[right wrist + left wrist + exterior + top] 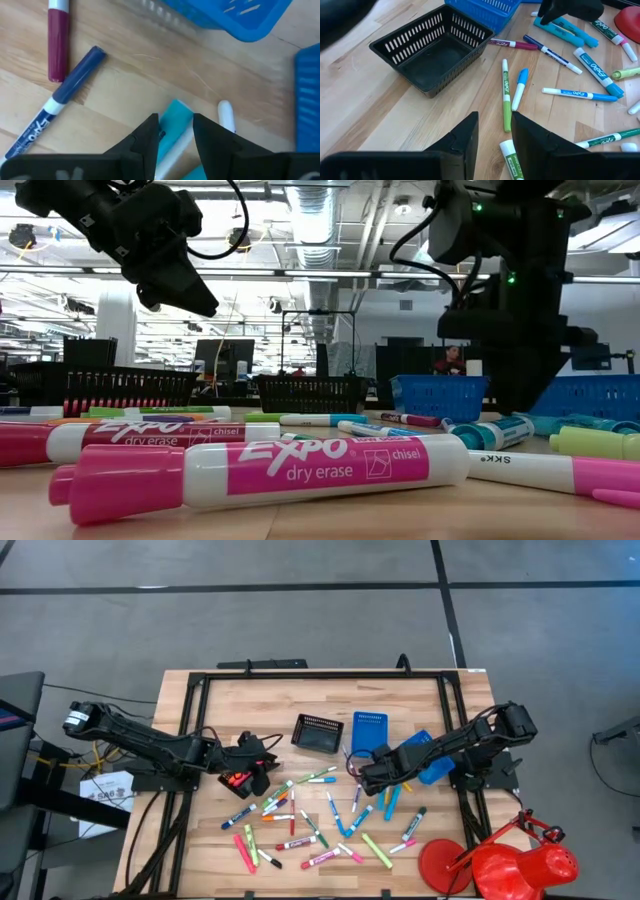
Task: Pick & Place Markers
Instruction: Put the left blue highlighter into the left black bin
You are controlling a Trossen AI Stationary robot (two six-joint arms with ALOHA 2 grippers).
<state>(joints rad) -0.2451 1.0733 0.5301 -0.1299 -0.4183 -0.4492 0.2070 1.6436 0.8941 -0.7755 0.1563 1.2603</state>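
Many markers (320, 820) in pink, green, blue, teal and white lie scattered on the near half of the wooden table (230, 700). My right gripper (368, 778) points down at the table near a blue mesh tray (369, 732). In the right wrist view it (176, 122) is shut on a teal marker (175, 112). My left gripper (265, 765) hangs above the table's left part, open, with nothing between its fingers (495, 122). Ahead of it lie a green marker (506, 95) and the black mesh tray (432, 50). My right gripper has the teal marker's barrel (172, 131), close to its flat end, between its two fingers. The fingers come from above, pointing down, and lie across the marker. The marker lies flat on the table and fills the gap between them.
A dark blue marker (55, 110) and a maroon one (58, 42) lie beside the right gripper. A second blue tray (430, 768) sits under the right arm. A red lamp-like thing (510, 865) stands at the near right corner. Black rails (320, 675) frame the table.
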